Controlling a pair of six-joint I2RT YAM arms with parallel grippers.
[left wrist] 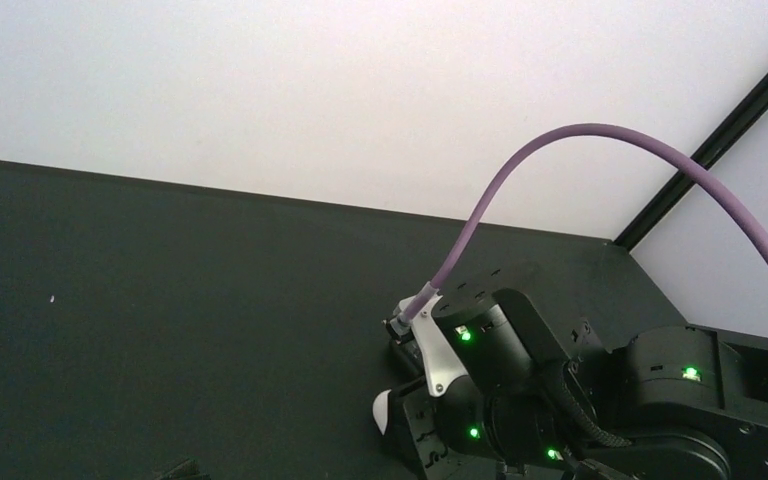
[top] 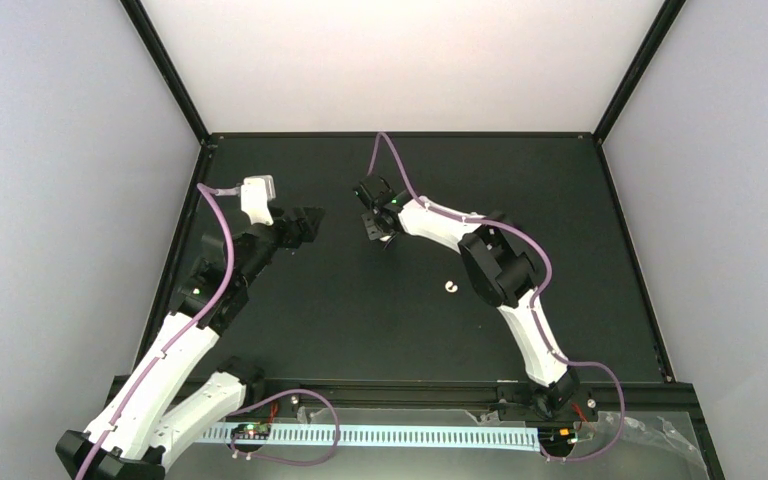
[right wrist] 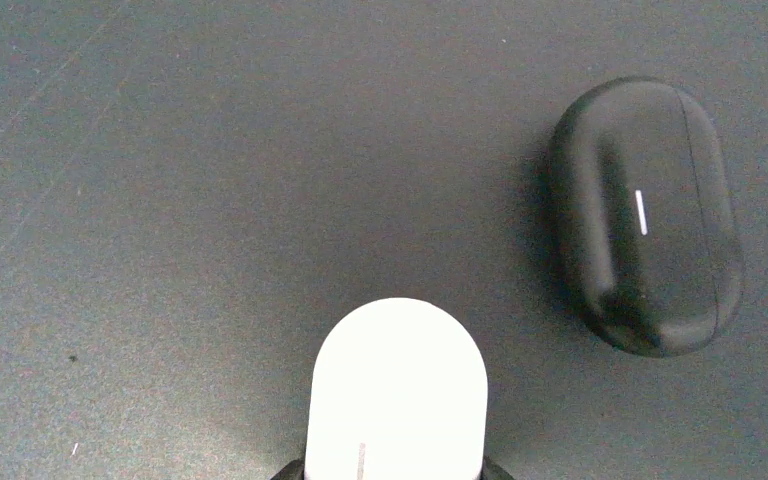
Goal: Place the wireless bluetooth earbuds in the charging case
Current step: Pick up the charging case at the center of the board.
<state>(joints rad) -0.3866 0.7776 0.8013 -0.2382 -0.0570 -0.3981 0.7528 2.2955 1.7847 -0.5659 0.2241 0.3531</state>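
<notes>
A white pill-shaped charging case lies lengthwise between the jaws of my right gripper, whose dark fingers press against both its sides. Its rounded end also peeks out of the right gripper in the left wrist view. One tiny white earbud lies alone on the black mat, to the right of and nearer than my right gripper. My left gripper hovers open and empty to the left of the right one, facing it.
A small black oval case lies closed on the mat just right of the white case. The black table is bounded by a dark frame and pale walls. A purple cable arches over the right wrist.
</notes>
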